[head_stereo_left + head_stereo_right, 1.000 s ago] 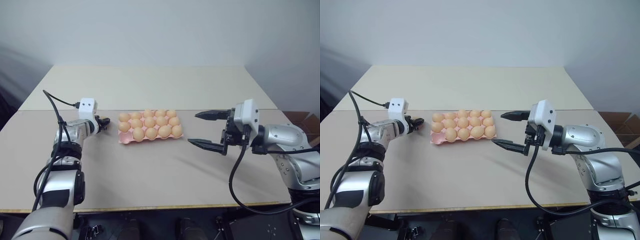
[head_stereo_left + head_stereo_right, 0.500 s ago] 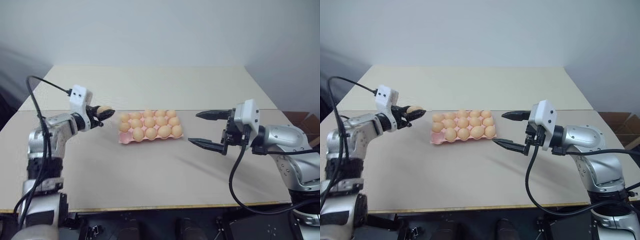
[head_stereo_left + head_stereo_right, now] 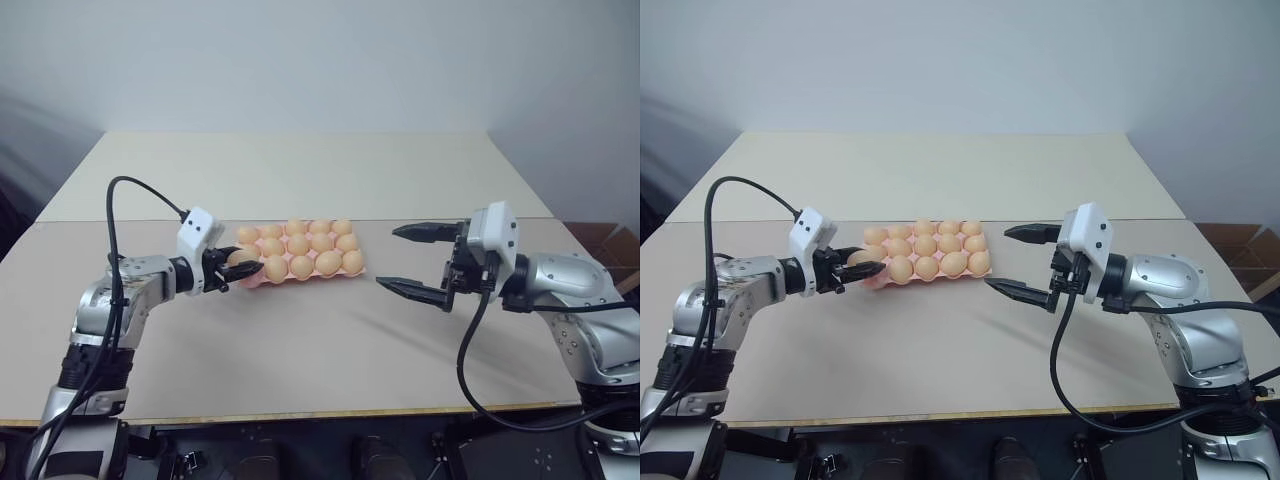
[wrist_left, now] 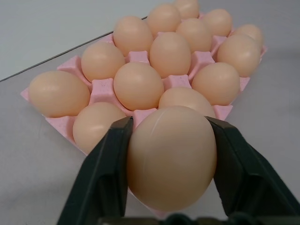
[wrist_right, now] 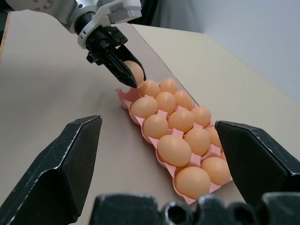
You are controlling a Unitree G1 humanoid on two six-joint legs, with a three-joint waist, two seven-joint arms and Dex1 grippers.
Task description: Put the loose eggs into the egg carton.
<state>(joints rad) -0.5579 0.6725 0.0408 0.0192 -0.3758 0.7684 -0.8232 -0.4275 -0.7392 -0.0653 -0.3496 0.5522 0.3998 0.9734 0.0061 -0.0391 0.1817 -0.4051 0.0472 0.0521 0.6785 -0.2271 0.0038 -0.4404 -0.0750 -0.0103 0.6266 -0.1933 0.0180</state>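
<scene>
The pink egg carton [image 3: 320, 278] lies mid-table, and almost all of its cups hold peach-tan eggs. My left gripper [image 3: 240, 266] is shut on one loose egg [image 3: 240, 258] at the carton's near-left corner. In the left wrist view the egg [image 4: 171, 157] sits between both black fingers [image 4: 101, 178], just in front of the carton [image 4: 103, 87]. I cannot tell whether it touches a cup. My right gripper [image 3: 387, 257] hangs open and empty to the right of the carton. Its wrist view shows the left gripper [image 5: 123, 68] with the egg [image 5: 136, 71].
The beige table [image 3: 300, 350] has a seam running across it behind the carton. Its front edge is near me, and a pale wall stands beyond its far edge. A black cable [image 3: 140, 190] loops above my left arm.
My left gripper lifted an egg from the table left of the carton, then swung right and down to the carton's near-left corner. The right arm has stayed still.
</scene>
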